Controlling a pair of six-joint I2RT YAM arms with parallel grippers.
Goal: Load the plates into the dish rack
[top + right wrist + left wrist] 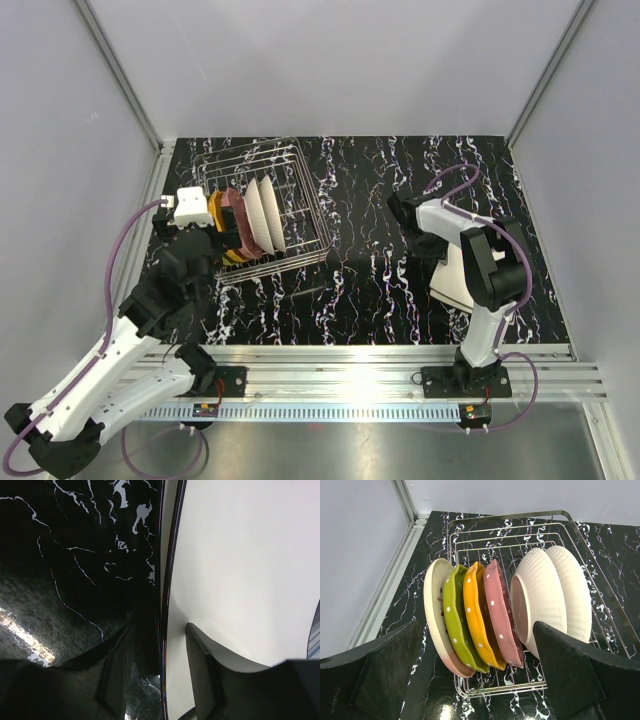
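The wire dish rack [300, 190] holds several plates on edge. In the left wrist view, from left to right in the rack [510, 530], they are a cream plate [434, 615], a lime-green plate [454, 620], an orange plate [474, 612], a pink plate [500, 615] and two white ribbed plates [542, 597]. My left gripper [477, 645] is open and empty just in front of them, and shows in the top view [222, 245]. A plain white plate [455, 282] lies flat on the table under my right arm. My right gripper [161, 627] is closing, its jaws astride that plate's rim [167, 580].
The black marbled table [370, 290] ends at grey walls left, back and right. An aluminium rail [350, 365] runs along the near edge. The rack stands close to the left wall.
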